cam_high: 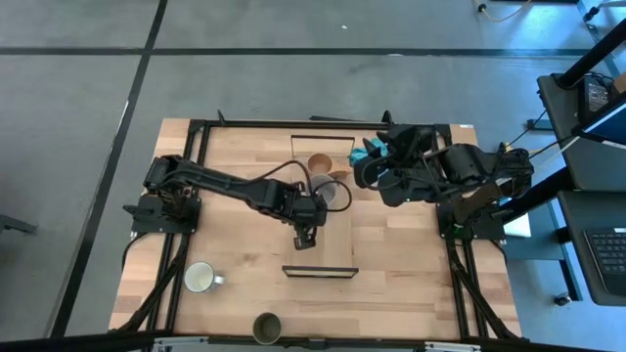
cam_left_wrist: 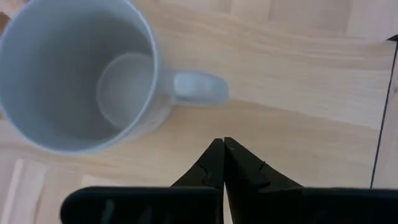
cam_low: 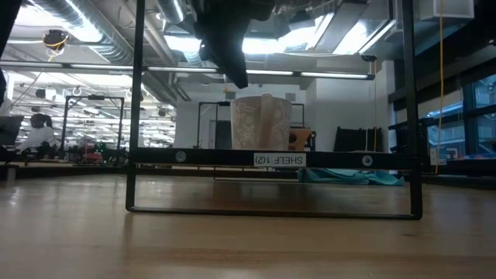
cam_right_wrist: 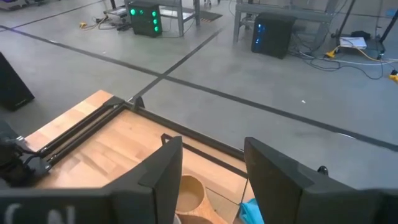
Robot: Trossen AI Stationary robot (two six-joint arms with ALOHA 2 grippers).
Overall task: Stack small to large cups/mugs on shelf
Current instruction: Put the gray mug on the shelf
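Light-wood table (cam_high: 235,284) on grey floor. From above: shelf (cam_high: 323,230) mid-table, grey mug (cam_high: 331,195) and tan wooden cup (cam_high: 320,163) on its far half; left pincer (cam_high: 304,238) beside the mug, right pincer (cam_high: 364,174) near the tan cup. Pale mug (cam_high: 200,278) and olive cup (cam_high: 266,327) off-shelf, empty. Low view: mug standing upright on shelf. Left wrist: fingers (cam_left_wrist: 214,165) pressed together, holding nothing; grey mug (cam_left_wrist: 78,74) empty. Right wrist: fingers (cam_right_wrist: 165,171) partly open, nothing held. Best to lift clear before fetching the pale mug.
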